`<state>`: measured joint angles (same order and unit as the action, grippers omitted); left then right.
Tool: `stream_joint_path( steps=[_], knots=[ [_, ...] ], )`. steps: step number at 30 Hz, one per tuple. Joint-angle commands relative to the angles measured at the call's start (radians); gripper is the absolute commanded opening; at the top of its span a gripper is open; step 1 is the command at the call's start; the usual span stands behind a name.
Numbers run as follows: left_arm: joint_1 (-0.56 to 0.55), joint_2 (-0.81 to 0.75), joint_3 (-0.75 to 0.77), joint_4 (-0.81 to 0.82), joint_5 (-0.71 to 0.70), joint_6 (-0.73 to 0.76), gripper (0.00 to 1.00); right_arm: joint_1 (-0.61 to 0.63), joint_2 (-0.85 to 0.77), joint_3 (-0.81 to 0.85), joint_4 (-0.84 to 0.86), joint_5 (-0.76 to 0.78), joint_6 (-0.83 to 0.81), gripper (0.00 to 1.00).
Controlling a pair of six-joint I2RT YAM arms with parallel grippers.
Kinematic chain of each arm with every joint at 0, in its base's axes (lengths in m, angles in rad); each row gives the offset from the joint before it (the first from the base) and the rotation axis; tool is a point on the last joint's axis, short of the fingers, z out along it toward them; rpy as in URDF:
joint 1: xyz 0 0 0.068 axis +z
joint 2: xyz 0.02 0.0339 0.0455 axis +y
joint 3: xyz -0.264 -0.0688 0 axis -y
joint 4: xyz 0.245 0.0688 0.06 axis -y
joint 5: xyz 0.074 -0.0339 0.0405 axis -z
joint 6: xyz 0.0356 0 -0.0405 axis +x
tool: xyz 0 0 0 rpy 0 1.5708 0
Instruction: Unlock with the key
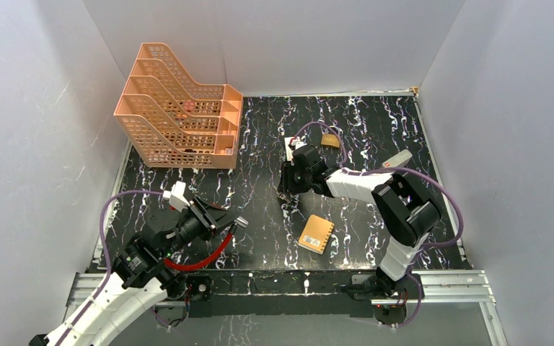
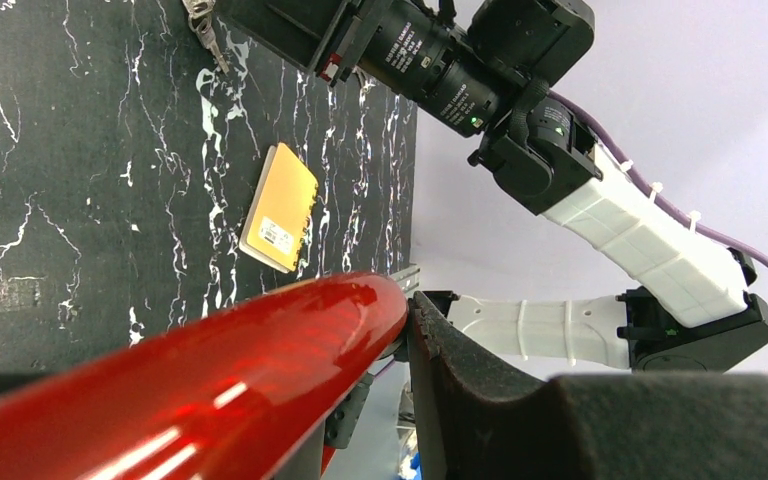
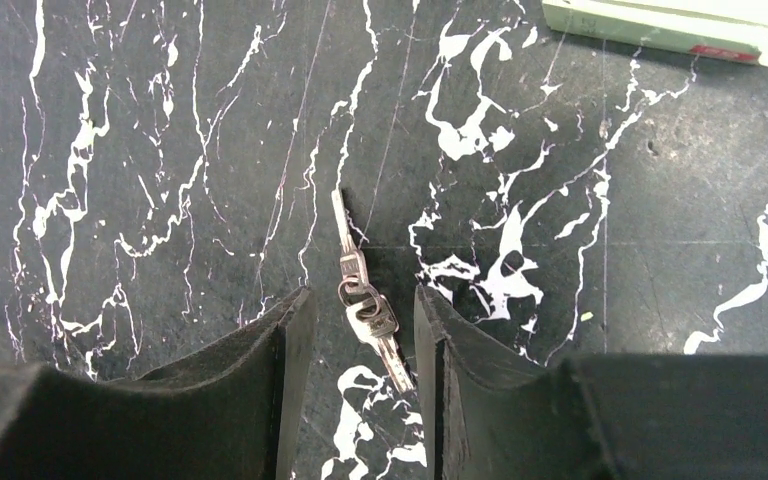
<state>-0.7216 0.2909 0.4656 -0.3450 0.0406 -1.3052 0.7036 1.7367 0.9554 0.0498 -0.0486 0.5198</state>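
Dark padded fingers (image 3: pixel 280 360) of the right gripper (image 3: pixel 362 300) fill the bottom of the wrist view. They stand part-way open on either side of the key (image 3: pixel 344 240) without touching it. That key lies flat on the black marbled table (image 3: pixel 110 150), its blade pointing away from the wrist, and it is ringed to a second one (which of the two fits, I cannot tell). Straddling the ring looks deliberate: a pinch here would catch the bows and leave a blade free for a keyhole. Thin metal lying flat on a hard top may slip, so the tips need to sit low. Near by lies an orange notebook (image 1: pixel 316 233), and further off a pale green box (image 3: pixel 680 25). Well apart on the left, the left gripper (image 1: pixel 225 223) is clamped on the red cable loop (image 1: pixel 203 258). It holds the loop off the table, probably so its metal end can be offered to the key.
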Motion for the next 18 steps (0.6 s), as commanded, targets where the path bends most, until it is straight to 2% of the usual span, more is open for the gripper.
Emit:
stream_joint_path(
  steps=[1, 18],
  knots=[
    [0.004, -0.013, 0.045, 0.007, -0.011, 0.006, 0.0, 0.004, 0.02, 0.053, 0.046, -0.004, -0.003, 0.49],
    [0.004, -0.022, 0.041, 0.0, -0.018, 0.002, 0.0, 0.009, 0.089, 0.087, 0.041, -0.024, -0.01, 0.4]
  ],
)
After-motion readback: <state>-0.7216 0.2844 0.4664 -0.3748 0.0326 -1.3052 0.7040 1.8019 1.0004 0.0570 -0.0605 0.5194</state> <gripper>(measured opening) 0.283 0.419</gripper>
